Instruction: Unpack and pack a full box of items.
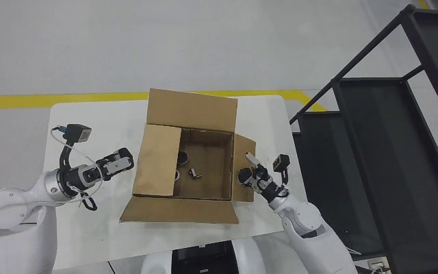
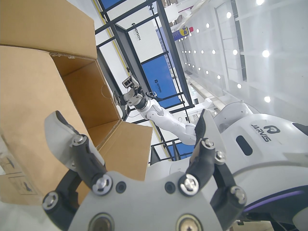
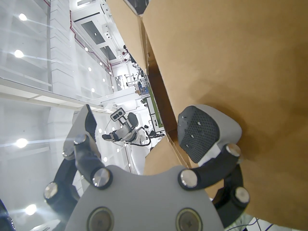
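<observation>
Top view: the white table [image 1: 89, 130] carries one brown cardboard box [image 1: 193, 109] at its centre. The left gripper [image 1: 123, 162] is positioned at 9 o'clock of the box, near the flap on that side, fingers spread wide with nothing between them. Box condition: plain corrugated board, top open; the 12 and 6 o'clock flaps lie outward, and the 3 o'clock flap is also folded outward. On the box floor, a dark round item [image 1: 183, 159] and a small dark part [image 1: 196, 172] sit toward 9 o'clock. The right gripper [image 1: 246, 171] is at 3 o'clock, just above the outward-folded flap, fingers spread, gripping nothing.
</observation>
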